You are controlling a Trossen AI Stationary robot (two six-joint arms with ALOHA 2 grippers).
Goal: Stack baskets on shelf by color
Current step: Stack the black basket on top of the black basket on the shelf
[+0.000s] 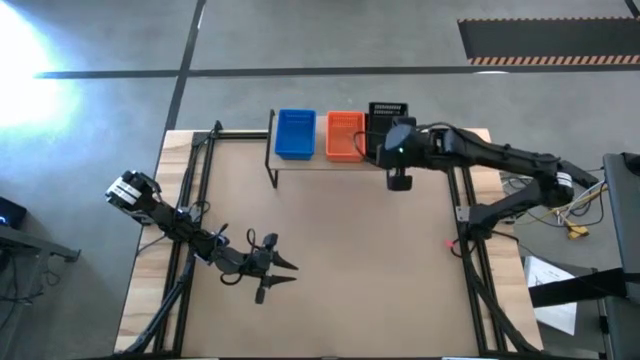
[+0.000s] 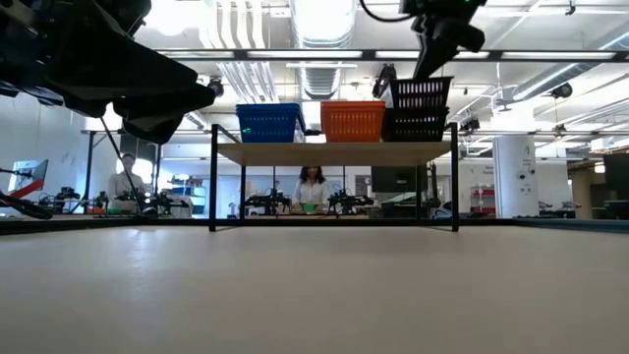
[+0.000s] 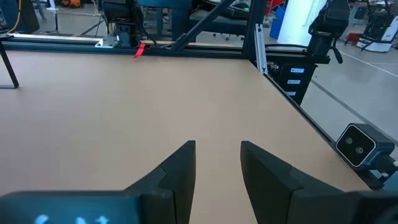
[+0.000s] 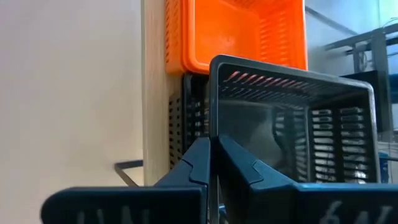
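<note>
The shelf (image 2: 334,152) stands at the table's far edge. A blue basket (image 1: 295,133), an orange basket (image 1: 344,136) and a black basket (image 2: 415,126) sit on its top in a row. My right gripper (image 4: 211,163) is over the shelf's right end, shut on a second black basket (image 2: 421,93) just above the black one on the shelf (image 4: 180,124). My left gripper (image 3: 217,168) is open and empty, low over the table's near left part (image 1: 280,265). My right gripper pinches one side wall of the upper black basket at its rim (image 4: 212,134), one finger inside the basket and one outside. The fingers come from above, slanting. The basket is open side up, slightly tilted, directly over the lower black basket; whether they touch I cannot tell.
The shelf's black legs (image 2: 213,187) stand on the far part of the table. Dark frame rails (image 1: 195,180) run along the table's left and right sides. A person (image 2: 311,187) shows in the room beyond the table.
</note>
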